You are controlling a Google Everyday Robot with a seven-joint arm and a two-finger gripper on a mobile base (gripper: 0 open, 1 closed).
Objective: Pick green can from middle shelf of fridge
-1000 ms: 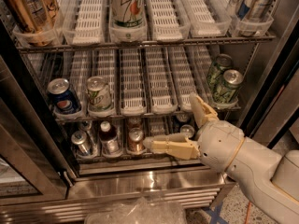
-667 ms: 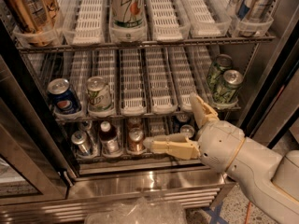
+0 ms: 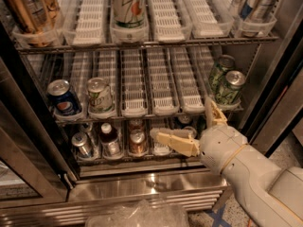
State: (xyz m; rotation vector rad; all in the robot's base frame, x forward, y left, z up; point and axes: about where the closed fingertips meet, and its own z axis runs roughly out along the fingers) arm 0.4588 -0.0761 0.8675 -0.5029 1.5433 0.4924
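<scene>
Two slim dark green cans stand in the rightmost lane of the middle shelf (image 3: 161, 91), the front green can (image 3: 230, 88) just ahead of the rear one (image 3: 220, 69). My gripper (image 3: 182, 118) is open and empty. It is in front of the fridge (image 3: 147, 189), below and left of the front green can, at the level of the shelf's front edge. One finger (image 3: 215, 112) points up just left of the front green can without touching it. The other finger (image 3: 173, 141) reaches left across the bottom shelf.
On the middle shelf's left stand a blue can (image 3: 63, 98) and a pale whitish-green can (image 3: 100, 95). Several bottles and cans (image 3: 111, 141) fill the bottom shelf. The top shelf holds more cans (image 3: 128, 4). The door frame (image 3: 279, 103) is close on the right. Crumpled plastic (image 3: 137, 215) lies below.
My gripper has shifted slightly up and to the right, closer to the green cans. The cans have not moved.
</scene>
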